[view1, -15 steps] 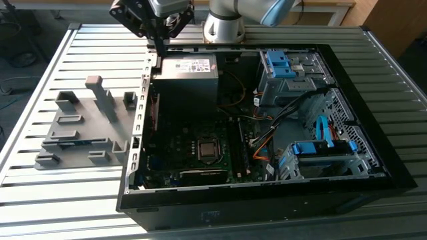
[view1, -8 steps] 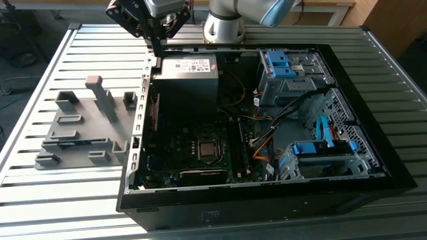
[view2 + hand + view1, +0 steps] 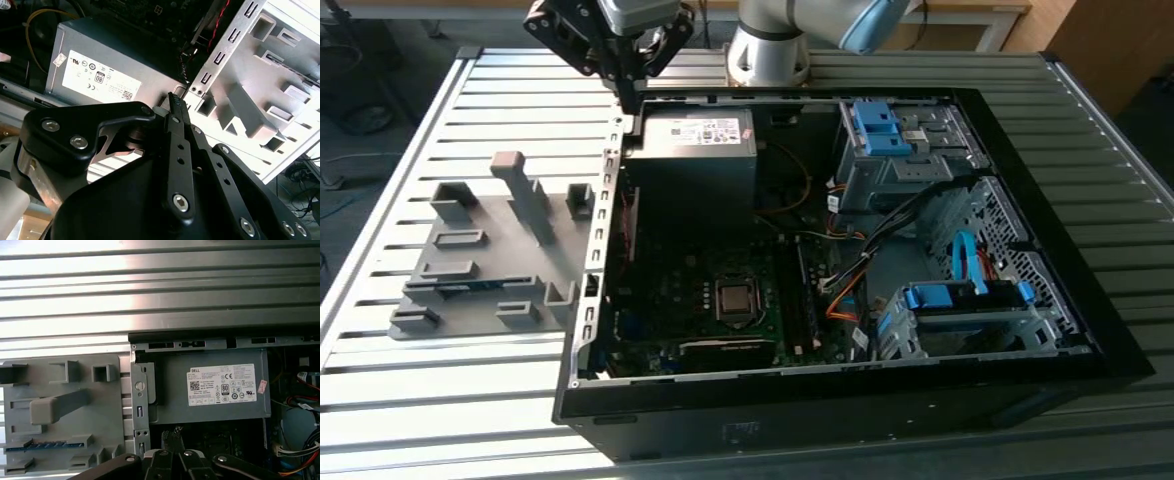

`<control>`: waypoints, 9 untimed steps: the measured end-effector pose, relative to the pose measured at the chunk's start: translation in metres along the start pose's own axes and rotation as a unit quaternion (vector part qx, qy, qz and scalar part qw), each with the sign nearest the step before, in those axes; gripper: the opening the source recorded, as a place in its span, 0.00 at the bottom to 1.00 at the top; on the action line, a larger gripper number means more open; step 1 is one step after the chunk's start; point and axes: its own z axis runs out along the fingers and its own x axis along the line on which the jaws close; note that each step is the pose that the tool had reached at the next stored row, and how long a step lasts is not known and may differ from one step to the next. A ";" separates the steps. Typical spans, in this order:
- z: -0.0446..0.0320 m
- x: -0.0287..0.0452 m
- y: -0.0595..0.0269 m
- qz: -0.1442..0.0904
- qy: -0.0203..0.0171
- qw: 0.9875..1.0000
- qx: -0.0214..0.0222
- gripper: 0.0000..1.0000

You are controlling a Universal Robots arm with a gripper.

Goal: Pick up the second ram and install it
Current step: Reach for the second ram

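case wall (image 3: 602, 240) standing between grey holder (image 3: 470, 272) and motherboard (image 3: 670, 300), case top open

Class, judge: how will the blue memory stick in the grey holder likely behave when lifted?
The memory stick looks thin and flat, so probably light and stiff. Seated edgewise in the holder, it may bind if tilted.

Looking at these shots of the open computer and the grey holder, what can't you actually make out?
Second ram: in the first wrist view just its blue edge shows; the grey holder hides its chips and sticker.
Motherboard: in the exterior view too dark and small to tell whether any stick is seated.
Gripper: in the second wrist view its black body covers whatever lies beneath it.
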 end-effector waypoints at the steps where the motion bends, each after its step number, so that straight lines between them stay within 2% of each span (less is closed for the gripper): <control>1: 0.0000 0.0007 0.0000 0.000 0.000 1.000 0.000 0.11; 9: 0.0003 0.0059 -0.0005 0.000 0.000 1.000 0.000 0.11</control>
